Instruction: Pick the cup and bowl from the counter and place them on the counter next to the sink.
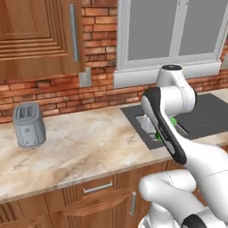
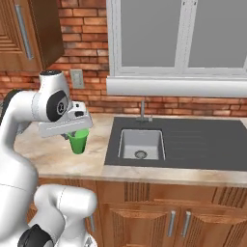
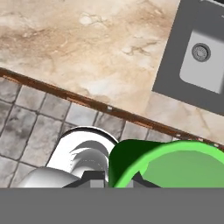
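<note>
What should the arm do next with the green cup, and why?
Probably keep hold of it while the base drives closer to the counter, then lower it: the gripper holds the cup over the floor in front of the counter, and it looks not yet set down.

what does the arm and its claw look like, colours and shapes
The arm is glossy white, built of rounded tubular links that bulge at the joints, with dark grey to black bands and caps at those joints. One long link carries a black strip along its side. The hand is a flat white block, and the claw ends in two small dark finger tips. No cables show.
</note>
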Tool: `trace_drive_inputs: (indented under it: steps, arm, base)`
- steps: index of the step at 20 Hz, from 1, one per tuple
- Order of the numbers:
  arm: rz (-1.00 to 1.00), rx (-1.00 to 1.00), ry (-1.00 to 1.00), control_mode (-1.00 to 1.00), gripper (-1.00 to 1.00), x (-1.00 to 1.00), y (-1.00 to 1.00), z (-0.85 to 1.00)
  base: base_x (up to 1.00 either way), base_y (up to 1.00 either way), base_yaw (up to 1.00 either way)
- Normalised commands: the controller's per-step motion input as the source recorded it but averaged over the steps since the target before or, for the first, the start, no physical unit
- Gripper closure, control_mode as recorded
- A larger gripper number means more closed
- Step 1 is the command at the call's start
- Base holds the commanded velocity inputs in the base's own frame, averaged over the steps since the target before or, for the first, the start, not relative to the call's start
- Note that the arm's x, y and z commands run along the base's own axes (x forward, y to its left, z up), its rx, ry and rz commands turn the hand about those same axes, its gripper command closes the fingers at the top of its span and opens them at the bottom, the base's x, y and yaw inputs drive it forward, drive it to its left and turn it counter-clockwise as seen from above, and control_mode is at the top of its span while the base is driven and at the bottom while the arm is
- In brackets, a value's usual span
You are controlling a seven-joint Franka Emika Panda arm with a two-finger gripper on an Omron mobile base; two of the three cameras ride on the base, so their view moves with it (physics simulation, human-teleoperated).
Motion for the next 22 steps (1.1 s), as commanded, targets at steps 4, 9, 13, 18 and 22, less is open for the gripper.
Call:
trace_drive_inputs:
  steps: [4,9,13,18,22]
  arm:
    - [0.00,0.00,0.00,1.00,1.00,0.00,0.00,0.00]
    - [0.00,0.00,0.00,1.00,1.00,0.00,0.00,0.00]
    - [0.00,0.00,0.00,1.00,1.00,0.00,0.00,0.00]
    - [0.00,0.00,0.00,1.00,1.00,0.00,0.00,0.00]
    - [0.00,0.00,0.00,1.00,1.00,0.00,0.00,0.00]
  base:
    - [0.85,0.00,0.00]
    - [0.06,0.00,0.00]
    - [0.00,0.00,0.00]
    - [0.00,0.00,0.00]
    - [0.00,0.00,0.00]
